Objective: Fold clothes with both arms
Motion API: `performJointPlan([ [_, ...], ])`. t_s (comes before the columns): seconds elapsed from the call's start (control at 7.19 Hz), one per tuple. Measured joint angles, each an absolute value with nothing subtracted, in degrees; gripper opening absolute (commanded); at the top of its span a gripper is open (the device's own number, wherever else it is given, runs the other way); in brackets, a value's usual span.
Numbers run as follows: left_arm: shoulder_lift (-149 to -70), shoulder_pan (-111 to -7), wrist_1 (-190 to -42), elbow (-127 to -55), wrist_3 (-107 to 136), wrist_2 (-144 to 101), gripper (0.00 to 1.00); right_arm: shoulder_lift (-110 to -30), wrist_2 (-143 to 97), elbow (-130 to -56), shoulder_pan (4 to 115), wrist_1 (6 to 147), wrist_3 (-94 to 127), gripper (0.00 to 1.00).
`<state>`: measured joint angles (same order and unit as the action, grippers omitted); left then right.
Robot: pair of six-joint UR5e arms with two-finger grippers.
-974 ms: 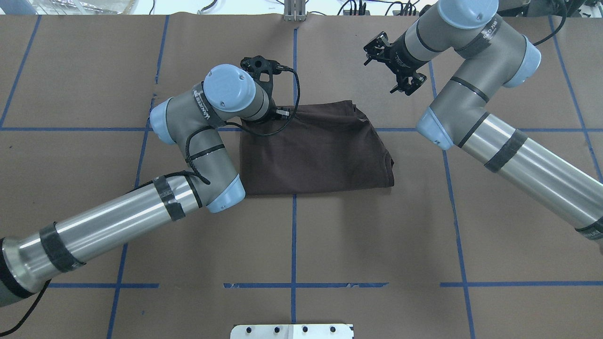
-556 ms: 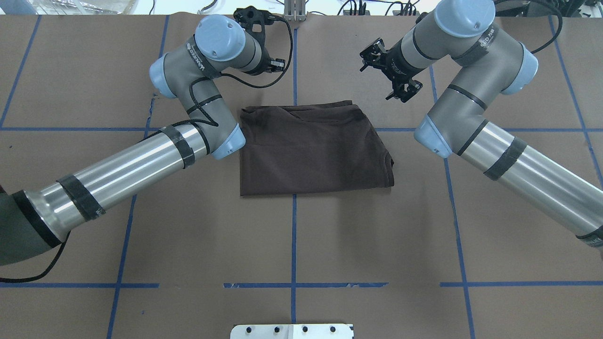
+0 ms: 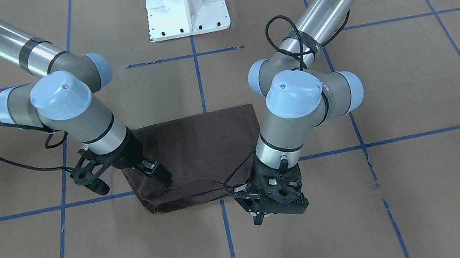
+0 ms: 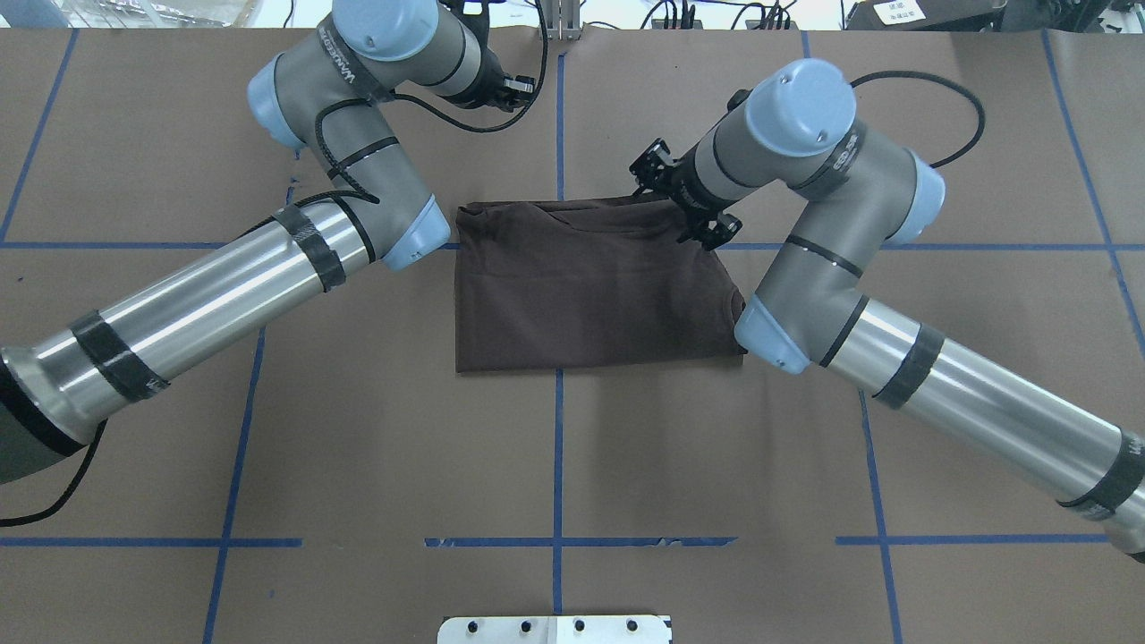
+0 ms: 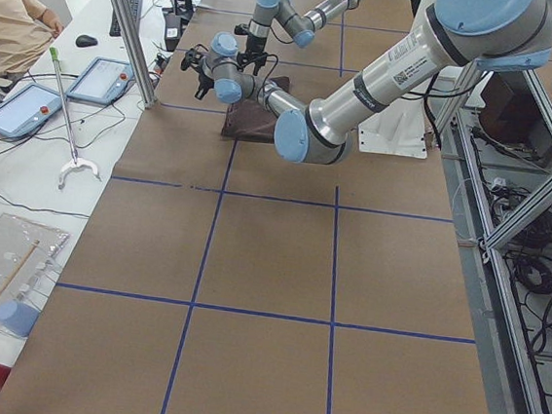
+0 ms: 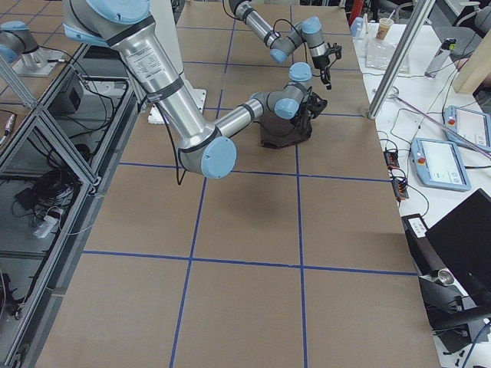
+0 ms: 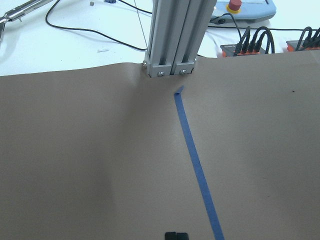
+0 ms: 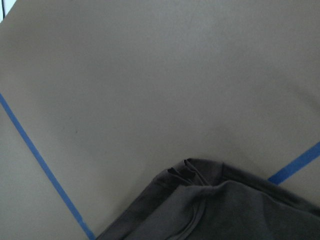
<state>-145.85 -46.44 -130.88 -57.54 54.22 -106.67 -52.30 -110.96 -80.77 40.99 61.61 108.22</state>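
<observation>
Brown paper tabletop (image 4: pixel 716 447), blue tape grid (image 4: pixel 557 447), aluminium post (image 7: pixel 175 35) at far edge; folded T-shirt (image 4: pixel 581 295) central. Left gripper (image 3: pixel 258 215) shut, right gripper (image 3: pixel 157 171) wide open.

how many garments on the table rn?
1: a folded dark brown T-shirt just beyond the middle of the table, with the right gripper over its far right corner. Nothing else shows, though its folds could hide more.

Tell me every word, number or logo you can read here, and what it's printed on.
Nothing here reads clearly.
White wrist lettering on the left arm: too blurred to read.
White band lettering on the right arm: too blurred.
White sticker on the left arm, exterior left view: too small.
White label beyond the table's far edge: too small.
T-shirt: no lettering shows.
</observation>
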Motion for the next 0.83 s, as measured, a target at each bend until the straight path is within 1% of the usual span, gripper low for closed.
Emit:
performJointPlan([
  [0.28,-142.08,-47.23,-130.24,-62.18,54.27,-108.99,0.00,-50.98,-107.99,-79.08,37.63,61.70,109.22,0.00],
  [0.56,-140.82,-47.35,-130.39,-63.05,54.43,-109.30,0.00,-47.36,-106.97,-73.21,37.28,61.62,105.77,0.00],
  [0.83,-140.22,-47.37,-130.80,-63.16,54.59,-109.33,0.00,-43.75,-106.93,-66.68,39.46,61.48,101.39,0.00],
])
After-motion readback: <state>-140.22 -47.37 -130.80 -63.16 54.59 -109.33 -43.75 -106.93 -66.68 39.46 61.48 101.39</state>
